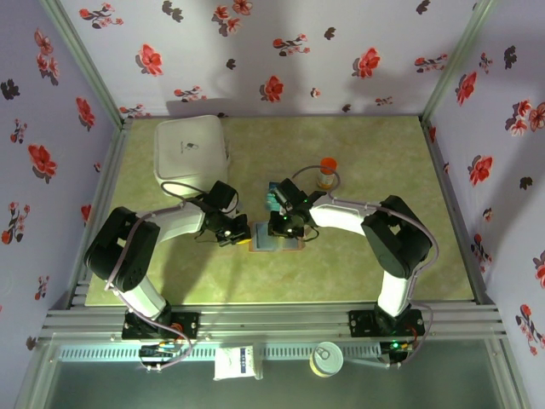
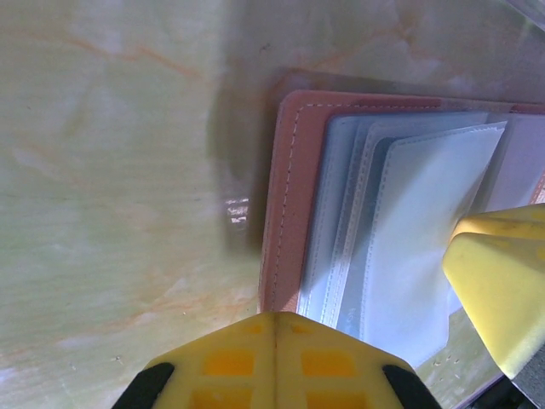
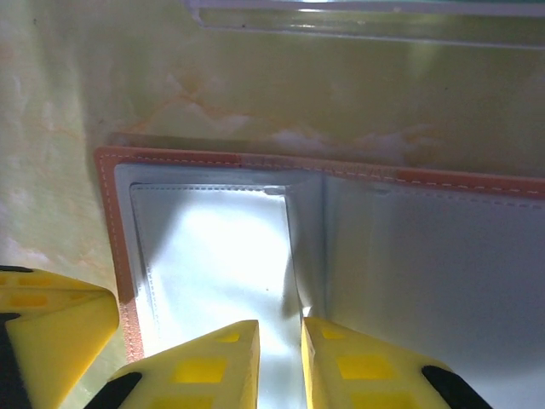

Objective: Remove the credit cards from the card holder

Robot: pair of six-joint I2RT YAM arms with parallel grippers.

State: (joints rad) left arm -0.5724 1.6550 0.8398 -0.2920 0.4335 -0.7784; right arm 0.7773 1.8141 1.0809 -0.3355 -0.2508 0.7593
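— Flowered paper covers the walls (image 1: 255,51), red and dark blooms on pale lilac, with metal posts at the corners.

— And underneath?

— The bench (image 1: 375,145) has a glossy green-yellow marbled top that throws back a small glare in the left wrist view. A white square box (image 1: 192,149) sits at its far left, and a small orange-capped bottle (image 1: 327,173) stands right of centre. In front of the rail lie a white packet (image 1: 238,362) and a round tin (image 1: 326,359).

— Where is the card holder?

— The card holder (image 1: 271,242) lies open and flat mid-bench, between the two arms. Its brown stitched rim frames pale clear sleeves (image 2: 426,239) that fan out like pages. Whether any card sits in them I cannot tell.

— The arms?

— The left gripper (image 2: 277,358) has its yellow fingers pressed together along a seam, at the holder's left edge, with nothing seen between them. The right gripper (image 3: 281,349) is over the inside of the holder, at the fold. Its fingers are almost together with a thin slit between, and I cannot tell whether a sleeve is nipped there.
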